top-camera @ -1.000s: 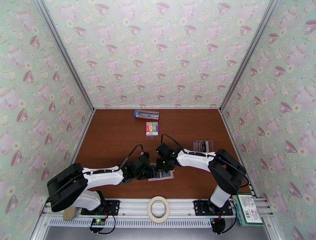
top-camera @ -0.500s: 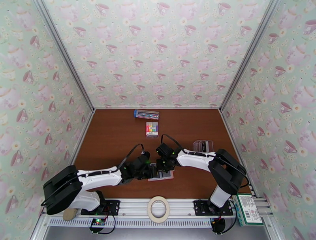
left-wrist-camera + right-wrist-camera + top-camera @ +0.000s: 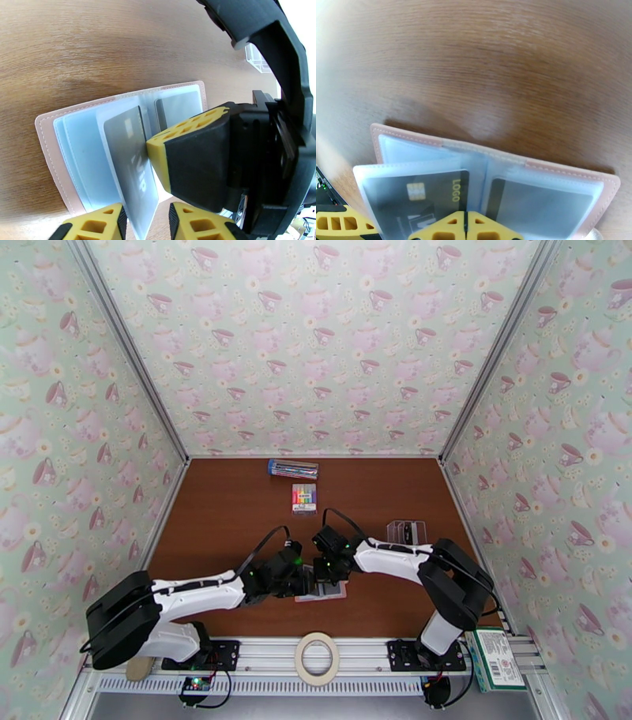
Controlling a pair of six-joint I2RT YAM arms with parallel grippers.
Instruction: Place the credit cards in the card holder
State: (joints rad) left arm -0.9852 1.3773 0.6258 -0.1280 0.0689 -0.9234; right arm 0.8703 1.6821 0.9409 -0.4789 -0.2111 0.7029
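Note:
The pink card holder (image 3: 336, 592) lies open on the table near the front edge, its clear sleeves up (image 3: 75, 158) (image 3: 561, 167). A dark grey credit card (image 3: 126, 158) with a chip and "LOGO" (image 3: 434, 193) sits in a raised sleeve page. Another card (image 3: 541, 207) fills the right pocket. My left gripper (image 3: 144, 223) (image 3: 306, 583) is open, its yellow fingers (image 3: 94, 225) straddling that page's near edge. My right gripper (image 3: 466, 225) (image 3: 324, 575) is shut, its tip pressing down on the holder by the spine, with one finger (image 3: 189, 134) showing in the left wrist view.
A clear stand (image 3: 406, 531) with more cards is at the right, behind the right arm. The rainbow marker pack (image 3: 304, 497) and blue-ended pen box (image 3: 293, 469) lie further back. A tape roll (image 3: 317, 658) and a green box (image 3: 494, 658) rest on the front rail.
The left arm has shifted slightly and its gripper has nudged in toward the holder, jaws a little narrower. The right arm has not moved.

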